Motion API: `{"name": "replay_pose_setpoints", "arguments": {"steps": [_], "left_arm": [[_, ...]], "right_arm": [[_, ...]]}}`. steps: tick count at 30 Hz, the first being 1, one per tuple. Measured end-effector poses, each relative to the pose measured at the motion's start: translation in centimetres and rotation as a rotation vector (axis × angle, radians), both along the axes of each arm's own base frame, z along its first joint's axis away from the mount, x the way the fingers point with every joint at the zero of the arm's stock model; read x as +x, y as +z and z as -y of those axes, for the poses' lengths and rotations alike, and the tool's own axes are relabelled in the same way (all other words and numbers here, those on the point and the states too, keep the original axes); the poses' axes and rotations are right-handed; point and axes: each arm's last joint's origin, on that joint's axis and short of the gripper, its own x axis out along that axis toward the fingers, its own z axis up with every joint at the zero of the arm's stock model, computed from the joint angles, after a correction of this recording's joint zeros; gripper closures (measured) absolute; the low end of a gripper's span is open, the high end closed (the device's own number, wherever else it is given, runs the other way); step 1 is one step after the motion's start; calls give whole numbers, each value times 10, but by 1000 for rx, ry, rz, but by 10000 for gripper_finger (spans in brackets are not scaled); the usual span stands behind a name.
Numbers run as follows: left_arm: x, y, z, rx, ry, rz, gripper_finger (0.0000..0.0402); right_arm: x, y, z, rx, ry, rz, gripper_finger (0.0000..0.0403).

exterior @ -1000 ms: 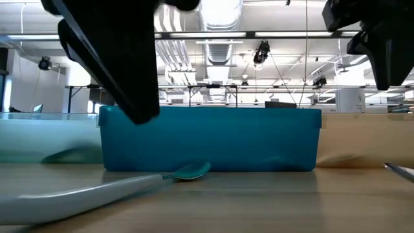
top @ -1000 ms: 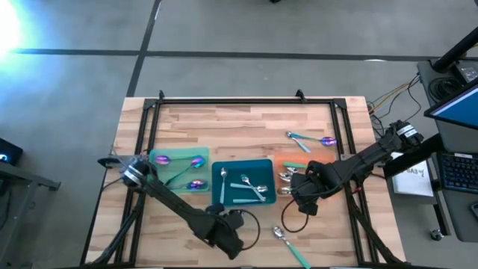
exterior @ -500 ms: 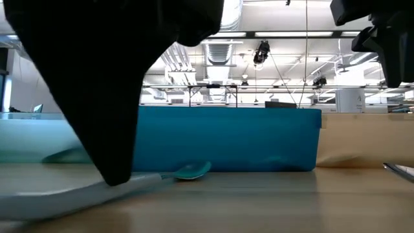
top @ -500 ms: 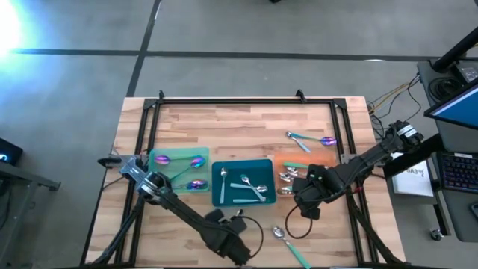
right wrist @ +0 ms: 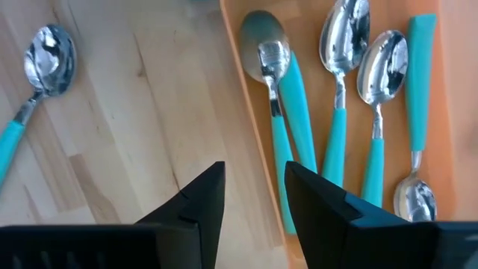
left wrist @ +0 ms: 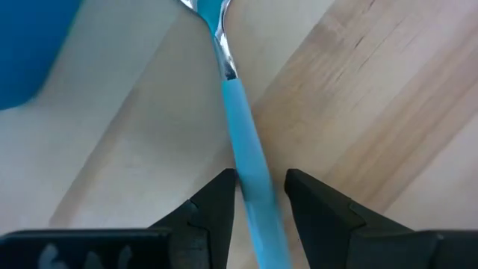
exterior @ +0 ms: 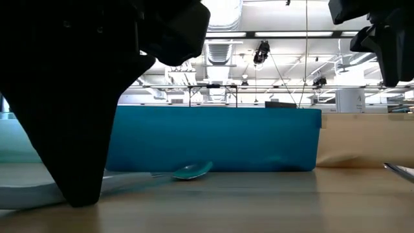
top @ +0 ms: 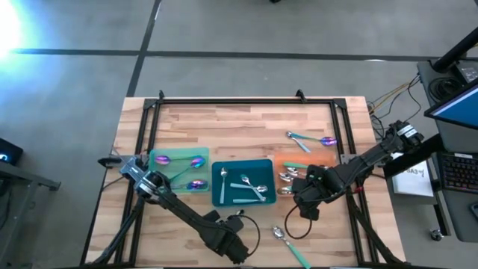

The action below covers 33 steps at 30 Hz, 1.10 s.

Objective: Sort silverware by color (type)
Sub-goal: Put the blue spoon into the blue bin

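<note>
High view: a wooden table (top: 246, 119) seen from above, with three flat trays in a row across its middle. At 9 o'clock, the green tray (top: 178, 170) holds purple spoons (top: 196, 161), one of them lying slanted across it. At the centre, the teal tray (top: 243, 181) holds spoons with pale teal handles. At 3 o'clock, the orange tray (top: 299, 161) holds teal-handled spoons (right wrist: 340, 112); the right wrist view shows about five of them lying side by side.

Four spoons lie loose on the bare wood. At 2 o'clock lie a teal-handled spoon (top: 297, 138) and a purple spoon (top: 327, 140), close together. At 5 o'clock lies another teal-handled spoon (top: 287, 243).

The left gripper (top: 233, 224) is low over the table at 6 o'clock. Its wrist view shows the fingers parted, one on each side of the fourth spoon's handle (left wrist: 246, 157), not yet clamped on it.

The right gripper (top: 300, 196) hangs over the near edge of the orange tray, fingers apart and carrying nothing.

My guess is the sorting is mostly done: most spoons are in trays and four wait on the table.
</note>
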Motion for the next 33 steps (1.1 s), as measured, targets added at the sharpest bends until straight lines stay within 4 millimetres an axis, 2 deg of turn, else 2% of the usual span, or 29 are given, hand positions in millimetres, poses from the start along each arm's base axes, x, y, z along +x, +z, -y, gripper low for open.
{"name": "replay_pose_setpoints", "arguments": {"steps": [6,8,12,17,19,24,27,33], "left_arm": [[0,-2,0,-6,-19,6,292],[0,-2,1,-5,-31,6,309],[0,0,0,2,-54,4,373],[-11,6,-8,106,-74,-58,375],[-16,12,-13,156,-75,-94,375],[-29,42,-22,226,-65,-85,375],[-32,48,-26,266,-66,-27,375],[-30,85,-32,304,-42,222,375]], "right_arm": [[2,0,-1,15,0,25,269],[3,1,-2,16,0,27,272],[3,2,-2,23,-22,32,279],[3,2,-2,29,-46,31,286],[4,2,-2,30,-47,33,288],[9,3,-4,27,-51,101,292],[17,4,-7,30,-15,204,294],[38,13,-18,87,124,481,290]]}}
